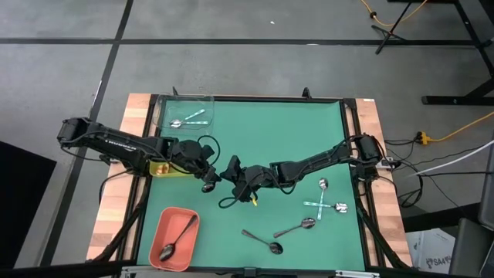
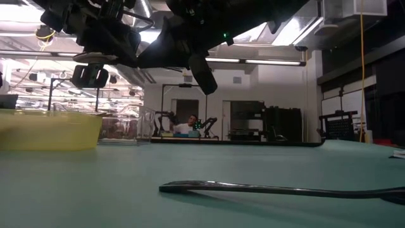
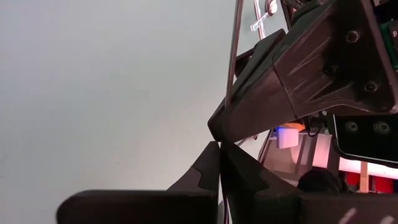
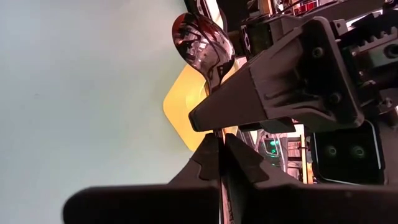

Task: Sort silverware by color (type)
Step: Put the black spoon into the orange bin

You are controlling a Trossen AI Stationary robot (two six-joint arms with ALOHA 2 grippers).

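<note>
Nearest the low camera, a dark spoon (image 2: 278, 188) lies flat on the green mat (image 1: 270, 131), its thin handle running across the foreground. Past it the two grippers meet above mid-table. The left gripper (image 1: 208, 184) and right gripper (image 1: 234, 171) are tip to tip, both pinched on one thin spoon (image 4: 202, 43) — the right wrist view shows its shiny bowl sticking out beyond the left gripper's fingers (image 4: 273, 87), with the yellow tray (image 4: 183, 106) behind. In the left wrist view a thin handle (image 3: 234, 50) rises from the right gripper's fingers (image 3: 292, 87).

Close to the left gripper sits the yellow tray, holding nothing I can make out. The orange tray (image 1: 171, 238) at the near edge holds one dark spoon (image 1: 177, 238). Four more spoons lie loose on the mat to the right — two dark, two silver (image 1: 323, 185). Farthest off, the clear tray (image 1: 184, 112) holds two silver spoons (image 1: 189, 119).
</note>
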